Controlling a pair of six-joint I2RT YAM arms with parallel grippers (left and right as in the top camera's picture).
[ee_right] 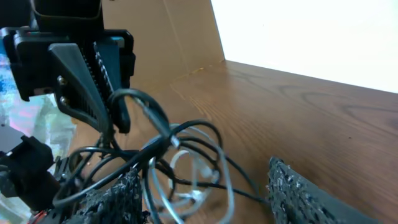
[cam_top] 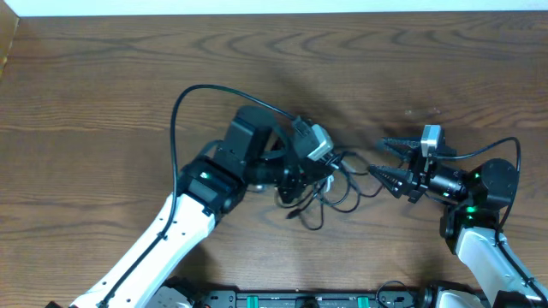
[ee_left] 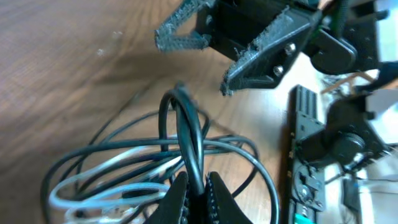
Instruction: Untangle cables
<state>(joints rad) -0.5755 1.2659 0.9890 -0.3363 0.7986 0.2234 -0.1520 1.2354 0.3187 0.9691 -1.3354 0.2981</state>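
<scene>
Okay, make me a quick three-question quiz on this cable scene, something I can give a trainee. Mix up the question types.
1. True or false: the left gripper is shut on a black cable.
2. On the right gripper, the fingers are: A) open, B) shut, C) out of view.
3. Fill in: the pale cable in the tangle is coloured ____.

Key: 1 true; 2 A; 3 white.
</scene>
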